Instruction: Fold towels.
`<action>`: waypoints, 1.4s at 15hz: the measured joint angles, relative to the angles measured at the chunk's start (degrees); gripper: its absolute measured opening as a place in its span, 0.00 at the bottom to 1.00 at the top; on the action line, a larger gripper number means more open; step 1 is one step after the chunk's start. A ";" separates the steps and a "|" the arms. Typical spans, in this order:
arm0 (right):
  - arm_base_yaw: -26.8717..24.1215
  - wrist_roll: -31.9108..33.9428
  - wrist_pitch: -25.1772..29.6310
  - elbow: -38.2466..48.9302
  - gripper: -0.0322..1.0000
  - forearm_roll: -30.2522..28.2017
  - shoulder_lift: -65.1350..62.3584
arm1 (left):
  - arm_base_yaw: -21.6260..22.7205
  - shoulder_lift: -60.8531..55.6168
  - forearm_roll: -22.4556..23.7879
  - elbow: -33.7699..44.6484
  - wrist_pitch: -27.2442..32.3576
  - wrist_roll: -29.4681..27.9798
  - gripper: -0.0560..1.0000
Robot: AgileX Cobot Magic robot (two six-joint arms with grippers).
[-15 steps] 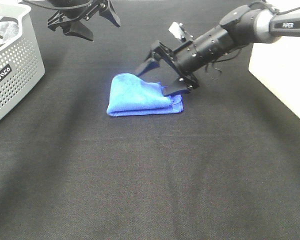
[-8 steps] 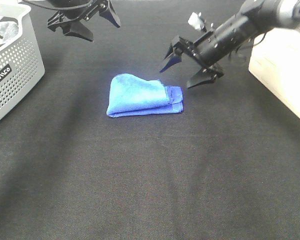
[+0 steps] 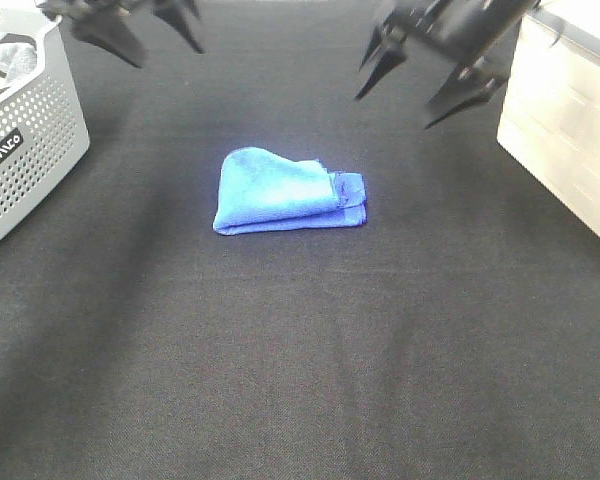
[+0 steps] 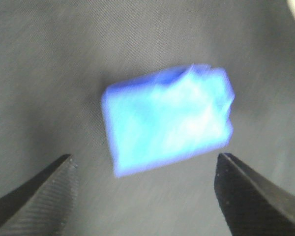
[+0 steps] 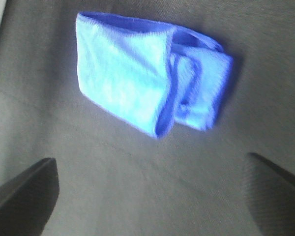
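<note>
On the near stretch of the bench there is only bare black cloth. Farther in, at the middle, the blue towel lies folded into a compact packet, touched by neither of my arms. Its layers look a little uneven at one end, where a hemmed edge sticks out from under the top fold. I judge the folding of this towel done, or close to it; what may be left is tidying that loose end or putting it away. Off to the left stands a perforated grey basket. Farthest back, my left gripper and my right gripper hang above the bench, the left with jaws part open, the right with jaws wide, both holding nothing.
</note>
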 joint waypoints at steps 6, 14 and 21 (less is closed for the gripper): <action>0.11 5.61 0.29 5.33 0.94 -10.03 -13.18 | 0.00 -15.01 6.02 7.33 0.69 1.66 0.75; 0.11 5.56 0.40 40.74 0.94 -14.90 -47.04 | 0.00 -53.29 10.14 49.16 0.92 1.89 0.75; 0.11 4.47 0.57 66.58 0.94 -18.45 -81.07 | 0.00 -91.27 10.20 77.98 1.20 4.35 0.75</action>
